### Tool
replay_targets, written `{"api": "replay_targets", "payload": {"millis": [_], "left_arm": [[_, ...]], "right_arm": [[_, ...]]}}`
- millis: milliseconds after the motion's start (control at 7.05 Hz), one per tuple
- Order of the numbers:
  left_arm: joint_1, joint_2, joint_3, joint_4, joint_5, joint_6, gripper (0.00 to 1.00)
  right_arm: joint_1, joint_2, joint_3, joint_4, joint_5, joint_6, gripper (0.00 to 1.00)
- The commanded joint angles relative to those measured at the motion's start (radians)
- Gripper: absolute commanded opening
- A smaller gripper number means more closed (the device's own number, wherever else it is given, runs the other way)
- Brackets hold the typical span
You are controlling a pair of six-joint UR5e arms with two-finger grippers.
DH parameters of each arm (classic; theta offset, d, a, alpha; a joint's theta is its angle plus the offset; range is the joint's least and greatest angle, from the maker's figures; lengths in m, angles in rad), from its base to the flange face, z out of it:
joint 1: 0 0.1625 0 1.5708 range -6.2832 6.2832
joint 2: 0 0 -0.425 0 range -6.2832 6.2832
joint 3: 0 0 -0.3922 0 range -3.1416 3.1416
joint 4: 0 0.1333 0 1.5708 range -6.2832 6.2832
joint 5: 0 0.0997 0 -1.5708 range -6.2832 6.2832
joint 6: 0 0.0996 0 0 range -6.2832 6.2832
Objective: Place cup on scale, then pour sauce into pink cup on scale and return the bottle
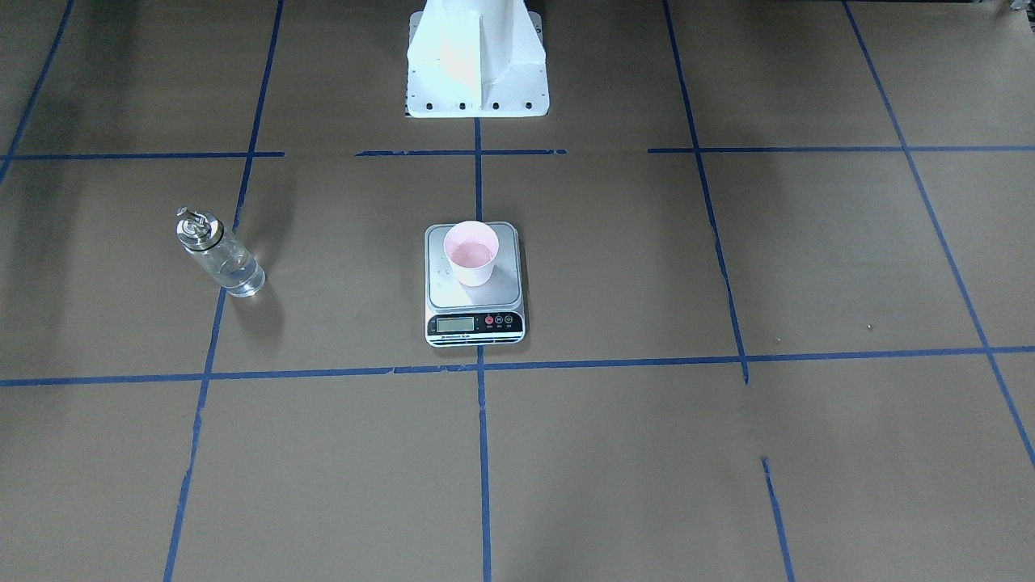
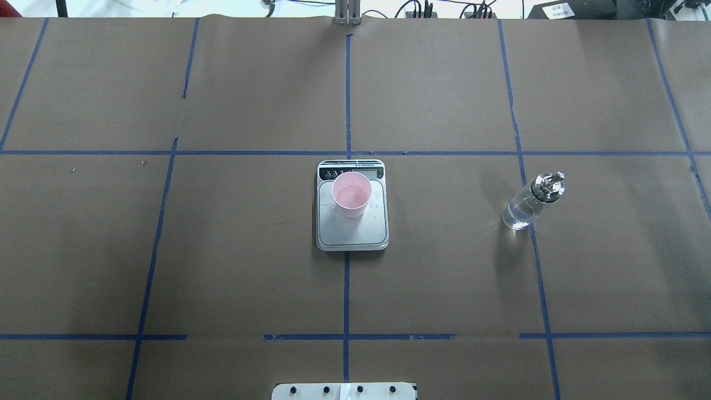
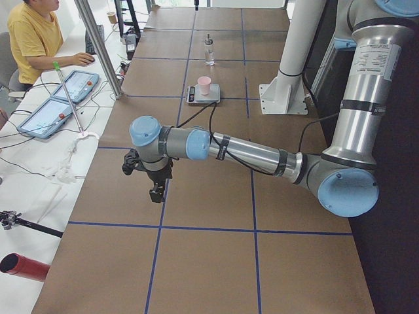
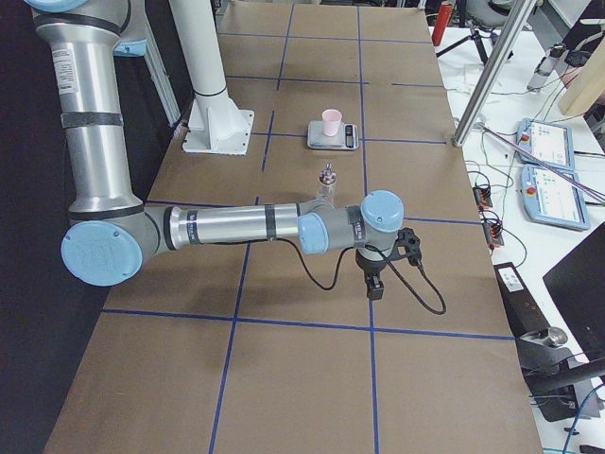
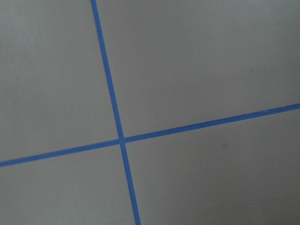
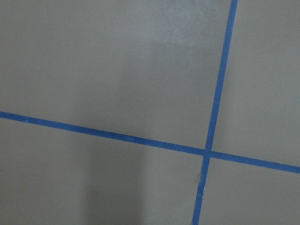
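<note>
Left pincer (image 3: 157,193) and right pincer (image 4: 373,288) hang over the table (image 2: 233,261) ends; released or clenched, I cannot tell. I count one cup (image 2: 351,194), upright on one scale (image 2: 352,236), whose long axis runs away from the robot, display end far. One bottle (image 2: 531,201) stands upright, well apart on the robot's right.

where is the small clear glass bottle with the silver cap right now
In the overhead view the small clear glass bottle stands upright on the robot's right, well apart from the silver steel scale that carries the pale pink paper cup.
</note>
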State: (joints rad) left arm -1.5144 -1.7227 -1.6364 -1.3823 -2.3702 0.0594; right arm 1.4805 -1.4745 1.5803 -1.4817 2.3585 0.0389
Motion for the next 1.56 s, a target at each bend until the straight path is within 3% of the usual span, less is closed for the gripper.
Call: {"api": "replay_targets", "payload": {"millis": [0,425,1418], "left_arm": [[-0.089,0.003,0.052,0.011,-0.047,0.011,1.0],[-0.116,0.014,0.135,-0.104,-0.037,0.05,1.0],[-0.113,-0.002,0.128,-0.115,-0.04,0.04,1.0]], "right_arm": [[0.02,0.006,0.003,-0.008,-0.001,-0.001,1.0],[0.024,0.008,0.007,-0.006,-0.004,-0.001,1.0],[0.032,0.01,0.046,-0.034,-0.011,-0.001,1.0]]}}
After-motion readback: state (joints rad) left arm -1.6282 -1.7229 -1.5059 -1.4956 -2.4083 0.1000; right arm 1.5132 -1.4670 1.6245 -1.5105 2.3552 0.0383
